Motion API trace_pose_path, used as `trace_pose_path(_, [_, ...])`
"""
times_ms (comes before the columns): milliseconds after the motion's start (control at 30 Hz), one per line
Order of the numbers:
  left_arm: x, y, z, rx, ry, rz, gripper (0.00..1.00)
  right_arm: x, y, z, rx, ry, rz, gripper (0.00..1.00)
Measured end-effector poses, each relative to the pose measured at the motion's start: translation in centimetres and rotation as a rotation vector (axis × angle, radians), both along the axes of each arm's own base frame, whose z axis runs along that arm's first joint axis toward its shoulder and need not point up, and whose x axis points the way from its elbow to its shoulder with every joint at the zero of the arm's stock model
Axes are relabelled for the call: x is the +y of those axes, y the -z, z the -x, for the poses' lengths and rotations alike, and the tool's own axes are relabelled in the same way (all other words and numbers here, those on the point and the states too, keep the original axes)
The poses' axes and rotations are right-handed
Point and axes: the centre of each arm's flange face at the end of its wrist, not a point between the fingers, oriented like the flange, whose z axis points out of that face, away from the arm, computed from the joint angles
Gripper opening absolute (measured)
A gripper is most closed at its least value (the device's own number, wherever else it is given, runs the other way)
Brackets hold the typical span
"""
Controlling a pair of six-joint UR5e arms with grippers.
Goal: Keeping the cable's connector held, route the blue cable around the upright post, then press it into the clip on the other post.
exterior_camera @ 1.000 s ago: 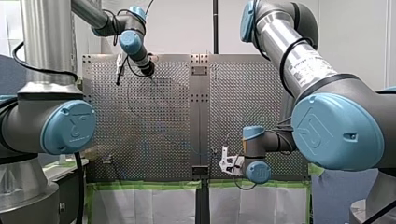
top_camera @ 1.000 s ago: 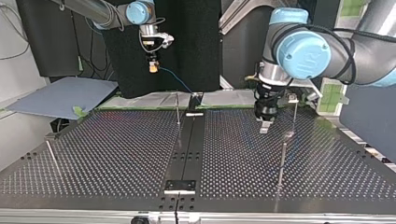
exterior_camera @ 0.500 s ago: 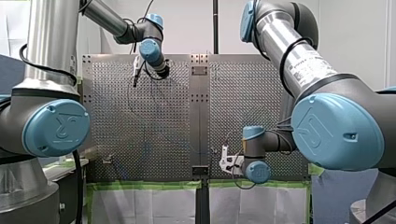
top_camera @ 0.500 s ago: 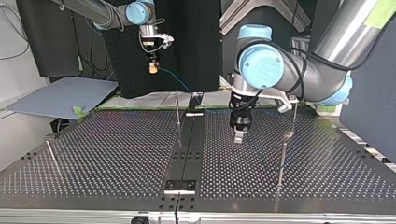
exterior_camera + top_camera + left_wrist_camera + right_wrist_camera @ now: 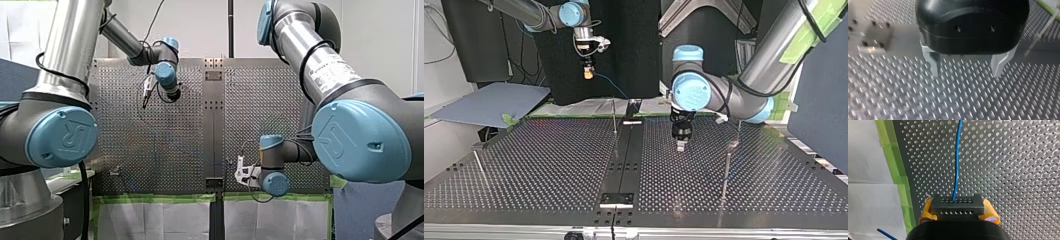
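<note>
One post point(image 5: 614, 116) near left end effector point(image 5: 680, 146) — splayed | connector point(image 5: 957, 208) clamped

1. Front view: bright, even room light. The pale wall point(image 5: 200, 25) glows, and the steel tube of my left arm point(image 5: 70, 45) carries a long highlight.
2. Top view: dimmer, against a black backdrop point(image 5: 634, 45). The perforated table point(image 5: 549, 160) mirrors a soft sheen (strongest toward its far edge).
3. Left wrist view: the table's holes smear into streaks under my left gripper point(image 5: 966, 75), and its black housing shows a dull gloss.
4. Right wrist view: flat, bright light. The blue cable point(image 5: 957, 162) reads crisp, the connector point(image 5: 957, 207) sits shaded, and the white paper point(image 5: 868, 170) is nearly washed out.
</note>
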Motion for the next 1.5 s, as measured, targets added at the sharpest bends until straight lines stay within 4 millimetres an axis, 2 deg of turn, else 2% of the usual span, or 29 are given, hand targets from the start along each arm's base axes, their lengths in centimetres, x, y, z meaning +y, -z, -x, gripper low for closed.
trace_pose_path(167, [1.2, 0.3, -1.2, -0.027, -0.042, -0.009, 0.99, 0.0, 0.0, 0.0, 0.0, -0.004, -0.001, 0.0])
trace_pose_path(500, [1.4, -0.4, -3.1, -0.097, -0.055, 0.007, 0.99, 0.0, 0.0, -0.1, -0.002, -0.005, 0.002, 0.0])
trace_pose_path(700, [1.7, 0.7, -4.9, -0.081, -0.098, -0.041, 0.99, 0.0, 0.0, -0.1, -0.002, -0.005, 0.003, 0.0])
trace_pose_path(1300, [2.9, 1.2, -6.5, -0.111, -0.113, -0.086, 0.99, -0.1, 0.0, -0.2, 0.0, -0.006, 0.0, 0.0])
trace_pose_path(1500, [3.7, 3.8, -7.3, -0.052, -0.135, -0.113, 0.99, -0.1, -0.1, -0.2, -0.001, -0.006, 0.001, 0.0])
